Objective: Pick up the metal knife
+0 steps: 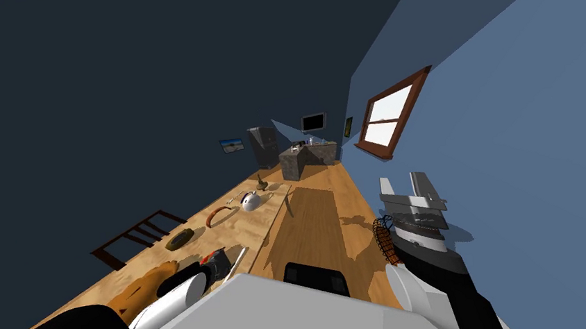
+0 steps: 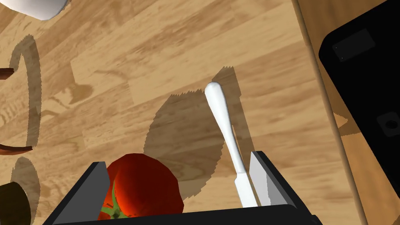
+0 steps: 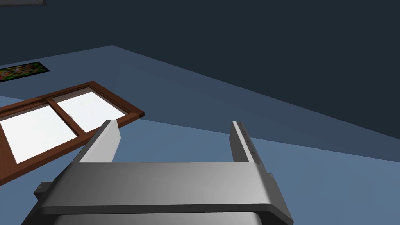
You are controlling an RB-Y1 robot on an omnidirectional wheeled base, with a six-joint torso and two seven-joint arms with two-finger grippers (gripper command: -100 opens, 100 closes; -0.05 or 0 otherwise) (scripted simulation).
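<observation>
Wood counter (image 2: 117, 78) carries the white knife (image 2: 230, 140) lengthwise btwn the spread fingers of the left claw (image 2: 177, 159), just beside one finger (image 2: 261, 179), red tomato (image 2: 144, 183) by the other; right claw (image 1: 405, 186), also spread, hangs well apart at head view's right.

My head camera, upright and roughly level, looks out along the wooden table (image 1: 256, 219), which runs from the lower left toward frame centre, with the window (image 1: 390, 115) right of centre. My left wrist camera hangs close over that table's near end, facing down between the parted fingers of my left gripper (image 2: 176, 160) at the white knife (image 2: 226, 133) and the red tomato (image 2: 144, 187). The head view shares both, small, at lower centre. My right wrist camera, looking along my open-fingered right gripper (image 3: 174, 122), faces up at the blue wall (image 3: 312, 183) and the same window.
</observation>
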